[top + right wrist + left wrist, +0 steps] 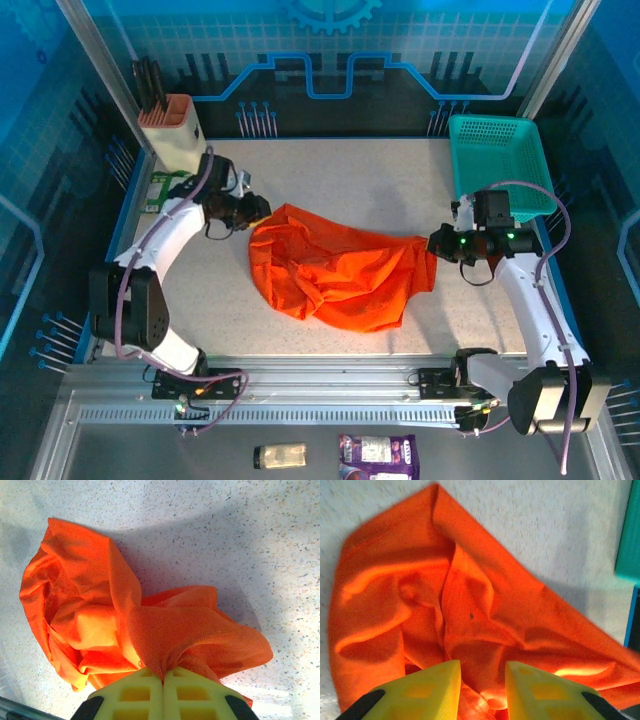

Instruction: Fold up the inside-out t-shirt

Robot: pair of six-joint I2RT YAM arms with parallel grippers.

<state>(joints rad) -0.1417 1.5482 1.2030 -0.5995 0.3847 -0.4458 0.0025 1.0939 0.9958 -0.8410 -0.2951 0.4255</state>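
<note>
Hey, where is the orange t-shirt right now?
In the top view the orange t-shirt lies crumpled in the middle of the table, its right end pinched in the right gripper, near the teal basket.

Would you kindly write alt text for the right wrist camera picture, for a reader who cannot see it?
The right gripper is shut on a bunched fold of the orange t-shirt, pinched between its yellow fingers at the bottom of the frame. The rest of the shirt lies crumpled to the left on a speckled white table.
</note>
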